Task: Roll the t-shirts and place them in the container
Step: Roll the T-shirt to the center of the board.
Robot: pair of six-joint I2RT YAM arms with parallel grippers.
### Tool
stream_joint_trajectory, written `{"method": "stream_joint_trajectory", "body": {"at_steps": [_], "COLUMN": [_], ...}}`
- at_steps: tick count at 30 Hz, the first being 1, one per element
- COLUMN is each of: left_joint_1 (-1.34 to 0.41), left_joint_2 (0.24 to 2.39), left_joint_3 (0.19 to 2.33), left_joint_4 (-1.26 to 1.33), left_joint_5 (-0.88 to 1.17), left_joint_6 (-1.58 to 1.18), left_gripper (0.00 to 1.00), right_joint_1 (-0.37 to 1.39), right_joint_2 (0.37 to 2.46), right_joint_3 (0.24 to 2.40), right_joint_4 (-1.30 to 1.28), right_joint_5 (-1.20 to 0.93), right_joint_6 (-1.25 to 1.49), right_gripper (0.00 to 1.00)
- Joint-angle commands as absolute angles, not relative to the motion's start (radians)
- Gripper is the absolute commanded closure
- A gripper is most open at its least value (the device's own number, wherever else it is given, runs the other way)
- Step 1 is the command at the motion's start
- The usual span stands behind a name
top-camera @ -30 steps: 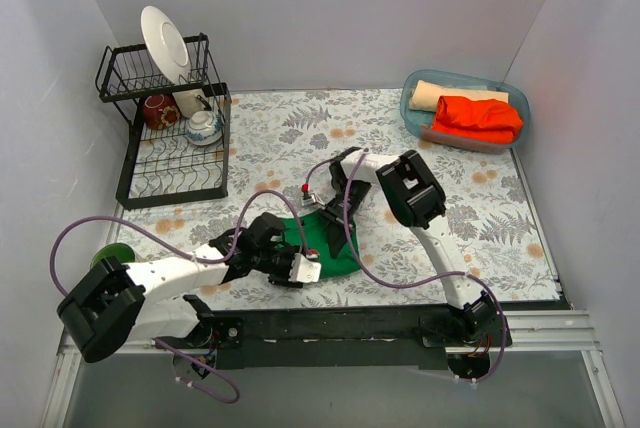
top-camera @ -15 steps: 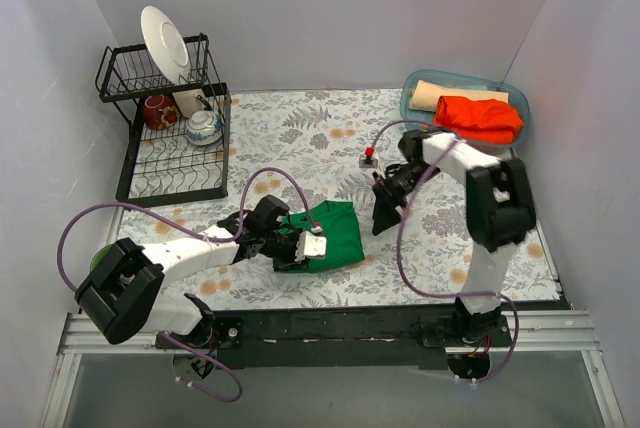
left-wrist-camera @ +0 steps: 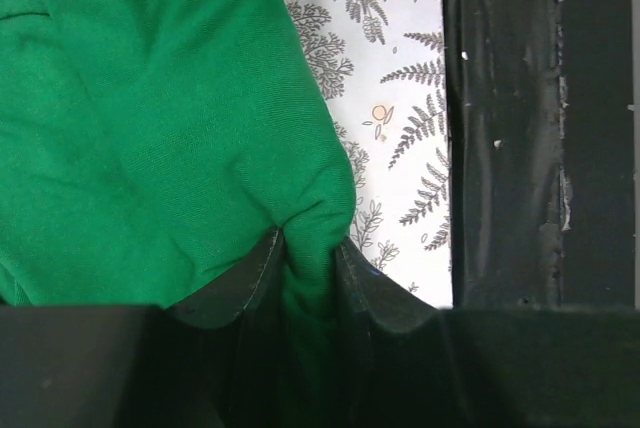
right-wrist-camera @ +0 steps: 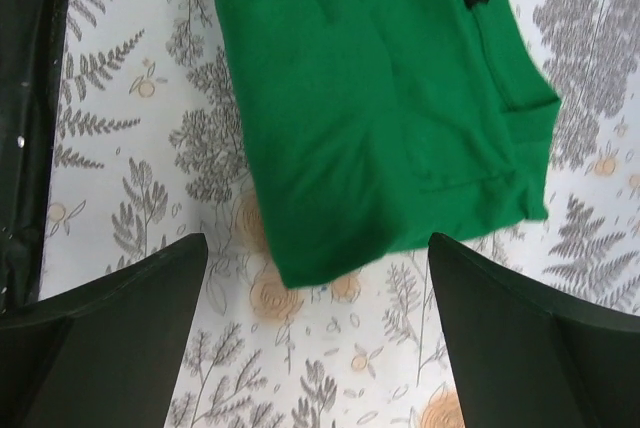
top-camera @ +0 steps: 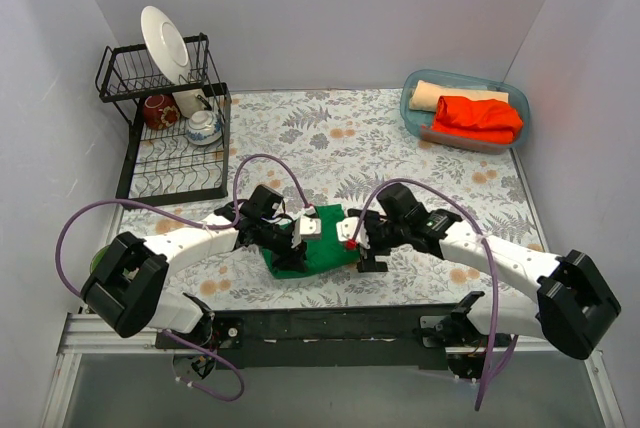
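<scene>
half a second earlier the right gripper had been nearly closed, just beside the cloth. it had since opened, and the right fingers [right-wrist-camera: 110, 328] were spread wide and empty, hovering just over the near right edge of the green t-shirt [top-camera: 320, 255], one finger on each side of that hem. nothing was pinched between them yet.

the left fingers [left-wrist-camera: 245, 288] were shut on a small fold of the green cloth at its near corner, just beside the black front rail. in the top view the shirt lay between the two arms near the front middle of the worktop. it looked more gathered than it had half a second before, and sat a little further left.

so the shirt was folded into a compact pad but not rolled. the opening of the right gripper suggested a two-sided hold was being set up, probably to start or tighten the roll.

the orange-red t-shirt [top-camera: 480, 116] and the tan t-shirt [top-camera: 445, 95] sat in the bin [top-camera: 415, 98] at the far right.
</scene>
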State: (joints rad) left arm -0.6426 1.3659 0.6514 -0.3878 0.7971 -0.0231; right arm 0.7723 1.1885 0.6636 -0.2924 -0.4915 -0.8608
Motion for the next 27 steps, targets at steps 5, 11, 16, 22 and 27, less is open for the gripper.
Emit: {"method": "stream_joint_trajectory", "body": {"at_steps": [5,11,16,22,27], "left_joint_1": [-0.635,-0.62,-0.609,-0.58,-0.575], "left_joint_2": [1.344,1.328,1.319,1.269,1.276], "left_joint_3": [0.672,0.65,0.66,0.676,0.701], "left_joint_4": [-0.42,-0.396,-0.391,-0.517,-0.629], "left_joint_5": [0.876,0.876,0.879,0.864,0.842], "left_joint_6": [-0.021,-0.054,-0.069,-0.006,0.048], "left_gripper": [0.83,0.83,0.83,0.82,0.84], "right_joint_1": [0.906,0.933,0.94,0.93,0.91], "right_joint_2": [1.269,1.333,1.431,1.494,1.383], "right_joint_3": [0.634,0.595,0.575,0.639,0.747], "right_joint_4": [-0.086,-0.046,0.101,0.122,-0.211], "right_joint_5": [-0.498,-0.528,-0.462,-0.267,-0.356], "right_joint_6": [-0.948,-1.026,-0.991,-0.956,-1.024], "right_gripper": [0.08,0.18,0.35,0.76,0.93]}}
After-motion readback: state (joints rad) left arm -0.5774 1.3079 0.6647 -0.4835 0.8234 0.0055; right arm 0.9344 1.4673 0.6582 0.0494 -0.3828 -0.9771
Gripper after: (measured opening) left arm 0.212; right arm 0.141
